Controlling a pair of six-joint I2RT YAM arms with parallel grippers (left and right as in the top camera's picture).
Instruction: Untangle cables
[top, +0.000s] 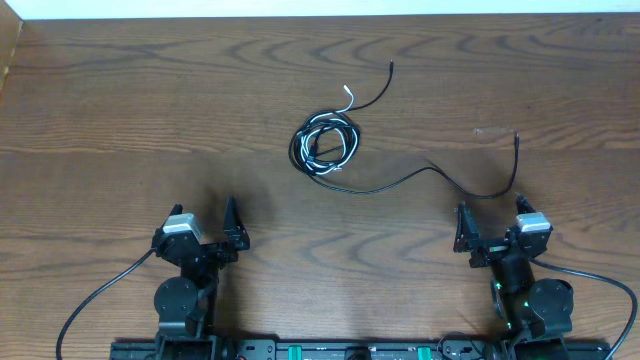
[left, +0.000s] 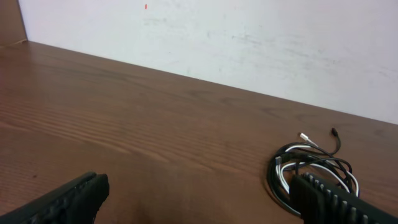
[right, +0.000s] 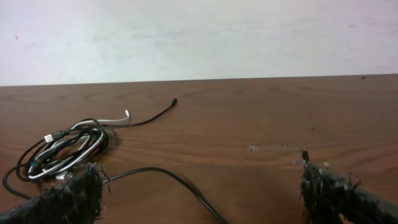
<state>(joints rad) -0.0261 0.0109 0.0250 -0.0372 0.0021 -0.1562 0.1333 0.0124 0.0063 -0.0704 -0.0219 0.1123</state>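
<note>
A coiled bundle of thin black and white cables (top: 323, 145) lies at the table's middle, far from both arms. A black end (top: 390, 66) and a white plug end (top: 347, 92) stick out toward the back. One long black cable (top: 440, 172) runs from the coil to the right and ends at a plug (top: 517, 135). The coil also shows in the left wrist view (left: 311, 168) and the right wrist view (right: 65, 149). My left gripper (top: 233, 228) is open and empty. My right gripper (top: 462, 232) is open and empty, with the long cable (right: 186, 186) lying beyond its fingers on the table.
The wooden table (top: 150, 120) meets a white wall (right: 199, 37) at the back. Thick black arm cords (top: 95, 295) trail off at the front left and front right (top: 600, 285).
</note>
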